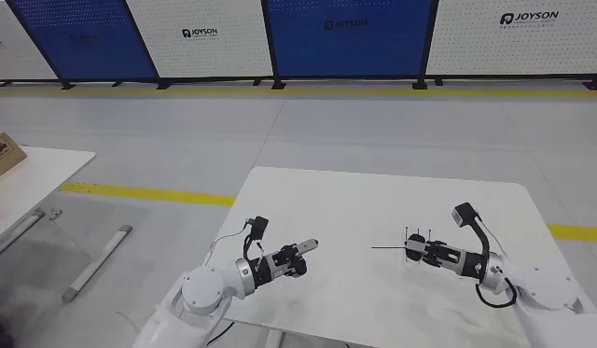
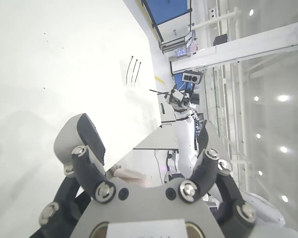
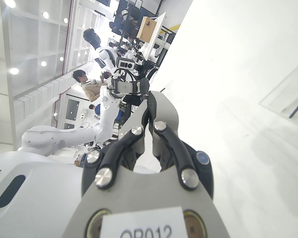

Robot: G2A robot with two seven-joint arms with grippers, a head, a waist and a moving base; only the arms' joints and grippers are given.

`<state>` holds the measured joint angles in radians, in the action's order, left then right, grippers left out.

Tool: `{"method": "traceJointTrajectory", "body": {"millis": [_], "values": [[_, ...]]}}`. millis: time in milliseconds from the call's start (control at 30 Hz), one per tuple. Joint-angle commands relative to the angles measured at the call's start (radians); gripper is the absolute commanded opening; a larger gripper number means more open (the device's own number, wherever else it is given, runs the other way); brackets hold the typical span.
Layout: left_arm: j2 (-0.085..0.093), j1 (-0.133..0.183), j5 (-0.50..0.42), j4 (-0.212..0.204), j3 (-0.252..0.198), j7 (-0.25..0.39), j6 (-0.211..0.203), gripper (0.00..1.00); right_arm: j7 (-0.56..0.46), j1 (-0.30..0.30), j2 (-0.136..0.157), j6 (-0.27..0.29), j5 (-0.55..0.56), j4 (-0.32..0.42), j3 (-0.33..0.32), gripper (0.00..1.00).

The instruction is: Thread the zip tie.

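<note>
The white worktop [image 1: 373, 199] carries everything, and the right gripper [image 1: 413, 247] serves as the fixed mark. It hangs well above the worktop's near right part, its fingers pressed together and pinching one end of a black zip tie [image 1: 387, 248].

The left gripper [image 1: 308, 246] is well apart from the right gripper and about level with it. It faces the right gripper with its fingers spread wide and nothing between them.

The zip tie's long axis runs straight out of the right gripper toward the left one, close to horizontal. Its free tip stops short, leaving a stretch of bare worktop between the tip and the spread fingers. As I judge it, the coming move depends on the left gripper approaching along that same line to take the free end. I cannot tell which end carries the head.

Just beyond the right gripper, on its far side, three spare ties [image 1: 417, 232] lie flat, side by side.
</note>
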<state>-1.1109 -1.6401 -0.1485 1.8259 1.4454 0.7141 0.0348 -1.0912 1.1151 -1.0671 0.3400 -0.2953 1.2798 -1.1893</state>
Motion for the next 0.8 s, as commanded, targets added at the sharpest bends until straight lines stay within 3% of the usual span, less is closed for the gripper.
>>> {"method": "traceJointTrajectory", "body": {"millis": [0, 167, 333, 500, 600, 767], "values": [[0.000, 0.000, 0.001, 0.000, 0.000, -0.001, 0.000, 1.00, 0.000, 0.000, 0.000, 0.000, 0.000, 0.000, 0.000, 0.00], [0.000, 0.000, -0.002, 0.000, -0.001, -0.005, 0.000, 1.00, 0.018, 0.008, -0.001, -0.006, -0.003, 0.009, 0.003, 0.00], [-0.007, 0.027, -0.082, -0.025, -0.031, -0.038, -0.017, 1.00, 0.075, 0.011, -0.012, 0.000, -0.035, 0.034, 0.027, 0.00], [-0.010, 0.045, -0.155, -0.041, -0.058, -0.013, -0.032, 1.00, 0.138, 0.004, -0.036, 0.000, -0.071, 0.048, 0.085, 0.00], [-0.013, 0.051, -0.184, -0.049, -0.090, -0.007, -0.047, 1.00, 0.182, -0.006, -0.051, -0.004, -0.037, 0.038, 0.130, 0.00], [-0.013, 0.060, -0.182, -0.060, -0.102, -0.009, -0.050, 1.00, 0.186, -0.010, -0.052, -0.007, -0.030, 0.034, 0.135, 0.00]]}}
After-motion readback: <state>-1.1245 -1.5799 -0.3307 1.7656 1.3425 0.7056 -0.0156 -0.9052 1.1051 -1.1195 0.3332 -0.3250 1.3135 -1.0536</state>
